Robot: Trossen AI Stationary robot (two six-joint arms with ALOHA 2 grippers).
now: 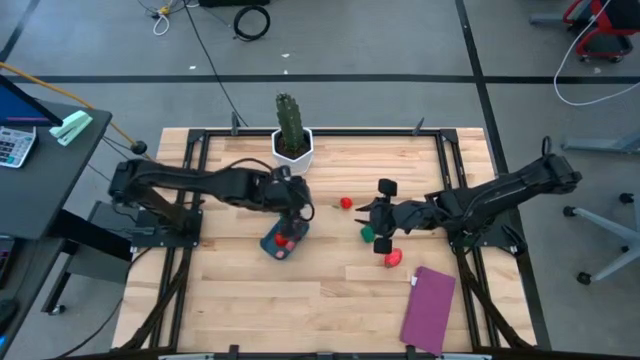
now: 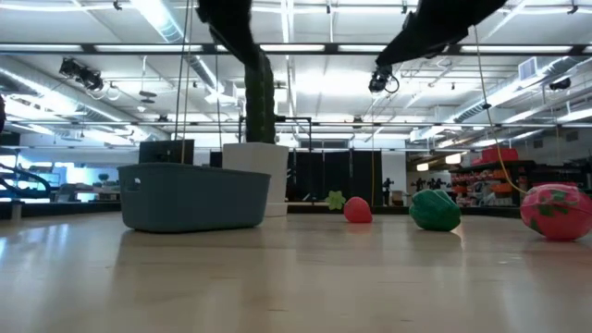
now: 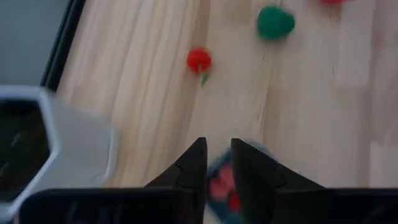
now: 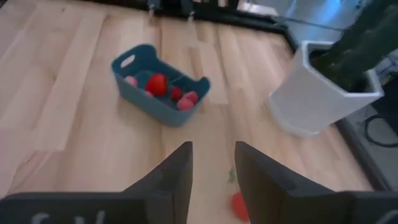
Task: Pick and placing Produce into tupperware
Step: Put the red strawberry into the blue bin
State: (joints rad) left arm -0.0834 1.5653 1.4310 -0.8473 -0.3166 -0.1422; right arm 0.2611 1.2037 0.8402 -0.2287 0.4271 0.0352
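The teal tupperware (image 1: pixel 283 243) (image 2: pixel 194 196) (image 4: pixel 158 93) stands on the table with several red and pink pieces inside. My left gripper (image 1: pixel 297 210) (image 3: pixel 217 149) hovers high above its far end, fingers a narrow gap apart and holding nothing. On the bare wood lie a small red piece (image 1: pixel 346 203) (image 3: pixel 199 60) (image 2: pixel 358 211), a green piece (image 1: pixel 365 235) (image 3: pixel 275 22) (image 2: pixel 435 209) and a pink-red piece (image 1: pixel 393 258) (image 2: pixel 558 211). My right gripper (image 1: pixel 368 212) (image 4: pixel 212 155) is open and empty, just right of the small red piece (image 4: pixel 239 205).
A tall green cactus (image 1: pixel 290 120) in a white hexagonal pot (image 1: pixel 294 152) (image 4: pixel 317 93) (image 3: pixel 62 149) stands close behind the tupperware, toward the far edge. A flat purple rectangle (image 1: pixel 428 308) lies near the right near corner. Bare wood stretches across the table's near side.
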